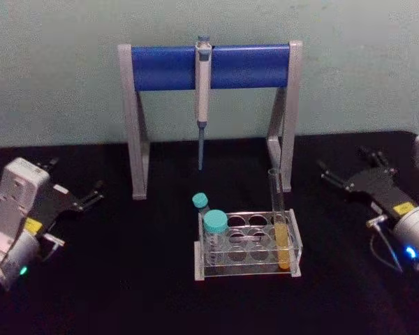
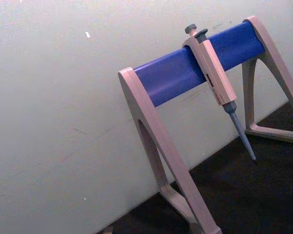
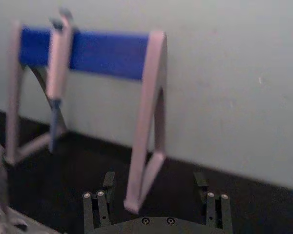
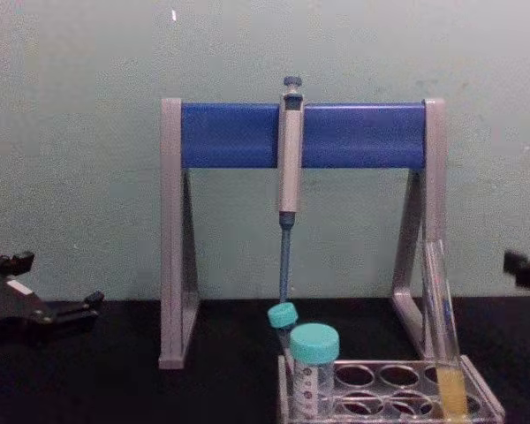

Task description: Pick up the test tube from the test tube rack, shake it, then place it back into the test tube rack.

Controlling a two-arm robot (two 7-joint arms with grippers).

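1. Black table surface (image 1: pixel 126 293) meets a pale green wall; a grey-and-blue pipette stand (image 1: pixel 167 68) sits at the back with a pipette (image 1: pixel 203 84) hung on its blue bar.
2. Test tube rack (image 1: pixel 293 241), clear plastic, stands at centre front of the table.
3. Test tube (image 1: pixel 279 220) stands in a hole at the rack's right end, leaning slightly, with yellow-orange liquid in its lower part.
4. Two teal-capped tubes (image 1: pixel 215 227) occupy the rack's left end.
5. Left gripper (image 1: pixel 94 195) rests at the left of the table, well apart from the rack, fingers spread.
6. Right gripper (image 1: pixel 335 178) moves at the right, well apart from the rack, fingers spread and empty.
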